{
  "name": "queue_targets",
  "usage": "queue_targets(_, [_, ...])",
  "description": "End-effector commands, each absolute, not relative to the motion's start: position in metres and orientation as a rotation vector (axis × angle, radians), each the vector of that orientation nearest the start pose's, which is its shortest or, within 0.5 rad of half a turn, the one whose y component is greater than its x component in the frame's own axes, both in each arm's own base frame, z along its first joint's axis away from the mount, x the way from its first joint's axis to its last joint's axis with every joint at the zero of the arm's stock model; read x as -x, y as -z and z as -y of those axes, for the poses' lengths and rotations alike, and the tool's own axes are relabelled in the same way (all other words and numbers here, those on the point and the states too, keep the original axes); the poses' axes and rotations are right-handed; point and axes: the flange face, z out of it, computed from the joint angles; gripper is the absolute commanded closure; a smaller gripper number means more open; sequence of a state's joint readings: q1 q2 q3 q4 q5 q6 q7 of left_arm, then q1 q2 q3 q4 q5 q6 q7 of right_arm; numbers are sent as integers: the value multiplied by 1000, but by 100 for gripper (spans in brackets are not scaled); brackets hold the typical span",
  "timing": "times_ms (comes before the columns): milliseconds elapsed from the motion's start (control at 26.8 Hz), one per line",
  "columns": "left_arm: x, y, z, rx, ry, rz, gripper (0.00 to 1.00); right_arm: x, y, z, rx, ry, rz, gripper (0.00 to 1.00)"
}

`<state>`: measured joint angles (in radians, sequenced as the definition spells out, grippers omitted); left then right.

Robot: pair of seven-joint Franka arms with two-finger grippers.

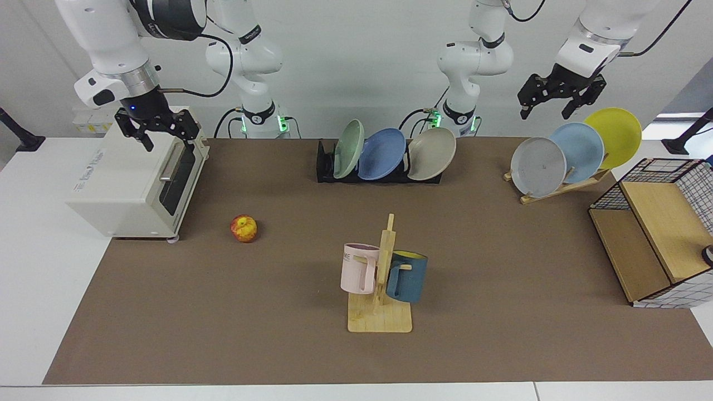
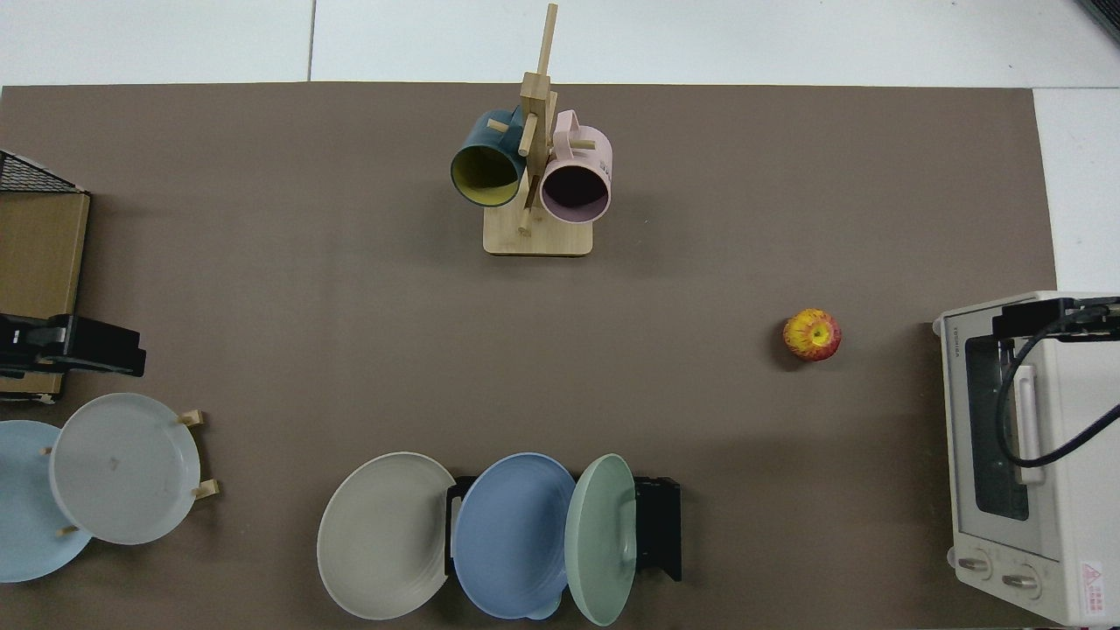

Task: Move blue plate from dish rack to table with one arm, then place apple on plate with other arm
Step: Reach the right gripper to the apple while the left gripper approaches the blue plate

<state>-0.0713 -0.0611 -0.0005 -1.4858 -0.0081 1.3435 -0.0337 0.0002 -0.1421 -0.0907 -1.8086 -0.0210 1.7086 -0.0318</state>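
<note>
The medium-blue round plate (image 1: pixel 382 153) stands between a pale green plate (image 1: pixel 349 148) and a beige plate (image 1: pixel 431 153) in the black slotted rack (image 1: pixel 326 167). The small apple (image 1: pixel 244 228) is red streaked yellow on the brown mat (image 1: pixel 501 267); the toaster oven (image 1: pixel 131 184) looks cream-white.

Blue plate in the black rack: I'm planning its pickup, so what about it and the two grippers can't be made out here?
- Blue plate: in the facing view the green plate overlaps one edge and the dish rack hides its bottom rim; the top view shows its lower edge.
- Left gripper: mostly cut off by the top view's edge.
- Right gripper: barely visible over the toaster oven in the top view.
</note>
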Motion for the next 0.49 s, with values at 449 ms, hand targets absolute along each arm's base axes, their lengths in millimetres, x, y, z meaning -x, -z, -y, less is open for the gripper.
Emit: queue_targets(449, [-506,-686,36,3134,-127,-63,0,-512,-600,55,3155,75,-57,0])
